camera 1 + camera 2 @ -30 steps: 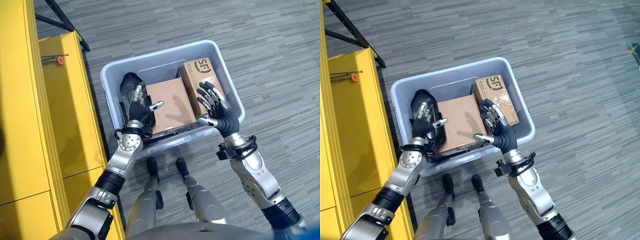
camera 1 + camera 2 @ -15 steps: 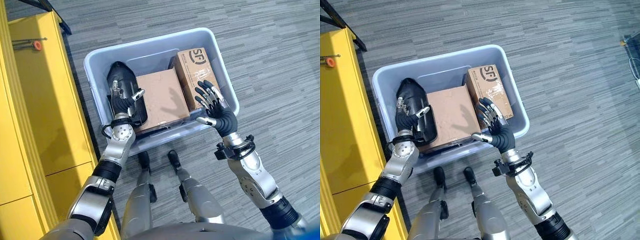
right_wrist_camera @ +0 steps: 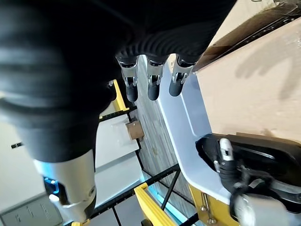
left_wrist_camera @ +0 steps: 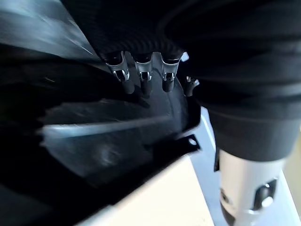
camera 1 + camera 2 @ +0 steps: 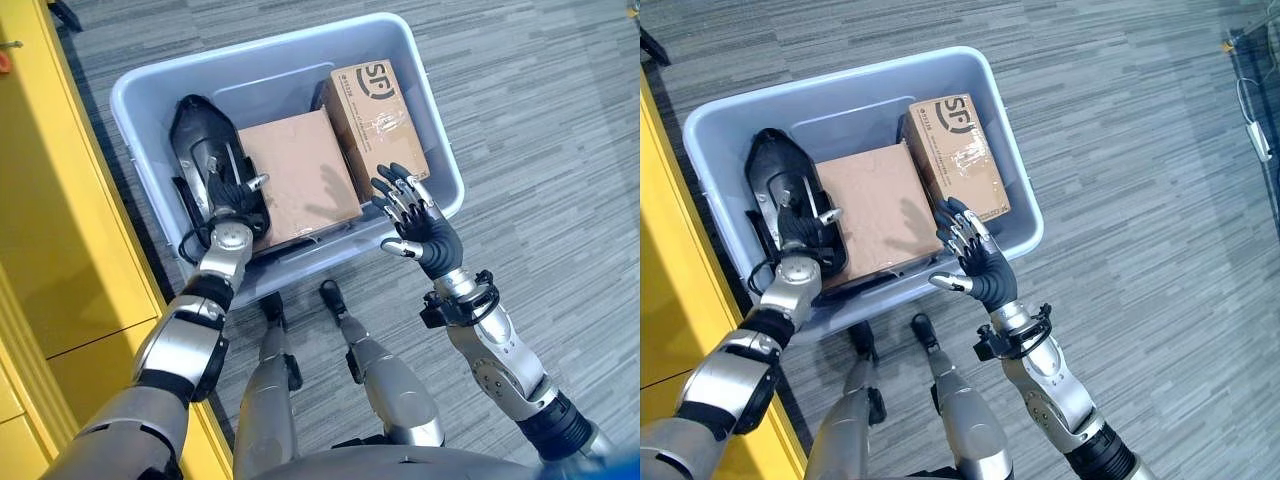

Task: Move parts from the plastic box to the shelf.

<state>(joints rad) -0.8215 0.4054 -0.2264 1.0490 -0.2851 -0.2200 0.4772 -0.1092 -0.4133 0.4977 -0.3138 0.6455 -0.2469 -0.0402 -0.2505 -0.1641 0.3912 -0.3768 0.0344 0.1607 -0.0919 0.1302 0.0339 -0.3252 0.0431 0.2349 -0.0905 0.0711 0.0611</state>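
Note:
The pale blue plastic box point(image 5: 280, 75) stands on the floor and holds three things. A black moulded part point(image 5: 195, 135) lies along its left side, a plain cardboard carton point(image 5: 298, 175) in the middle, and a printed cardboard carton point(image 5: 375, 115) on the right. My left hand point(image 5: 230, 200) rests on the black part's near end, fingers point(image 4: 141, 77) relaxed against it and thumb pointing toward the plain carton. My right hand point(image 5: 425, 230) hovers open over the box's near right rim, fingers point(image 3: 153, 82) spread and holding nothing.
The yellow shelf point(image 5: 60, 200) runs along the left, close to the box. Grey striped carpet point(image 5: 540, 120) lies around the box on the right and far sides. A dark piece of equipment with a cable point(image 5: 1250, 110) sits at the far right.
The camera has shifted, so the box sits further left and higher in view. My left hand has moved down onto the black part. My right hand still hovers by the printed carton.

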